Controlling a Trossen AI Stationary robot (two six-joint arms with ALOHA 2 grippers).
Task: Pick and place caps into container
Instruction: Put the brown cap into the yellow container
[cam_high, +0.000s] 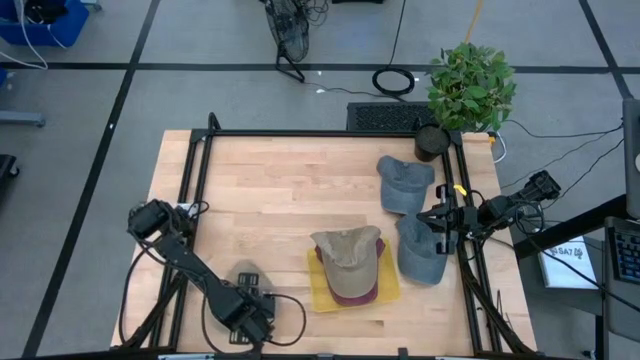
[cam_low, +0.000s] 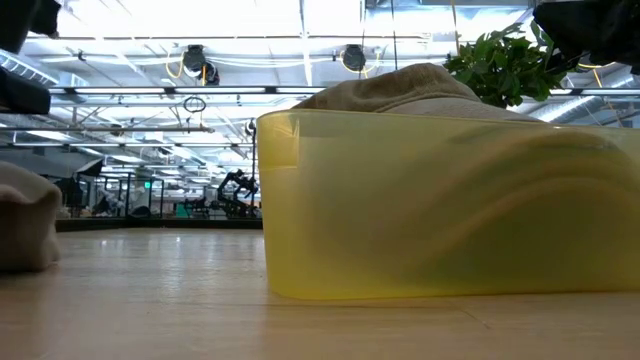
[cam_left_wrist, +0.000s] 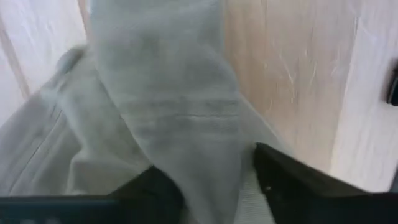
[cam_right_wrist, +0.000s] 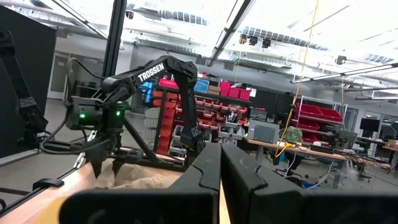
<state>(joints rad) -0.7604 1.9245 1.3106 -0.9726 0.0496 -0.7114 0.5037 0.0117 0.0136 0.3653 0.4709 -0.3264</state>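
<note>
Khaki cap (cam_left_wrist: 168, 118) fabric sits between my left gripper's (cam_high: 247, 305) closing fingers (cam_left_wrist: 292, 180), low in the high view's lower left, on the worktop (cam_high: 270, 190). Another khaki cap tops a maroon one in the yellow container (cam_high: 385, 290) at lower centre. Two grey-blue caps (cam_high: 404, 183) lie right of it. My right gripper (cam_high: 437, 218), fingers pressed together, hovers beside those.
</note>
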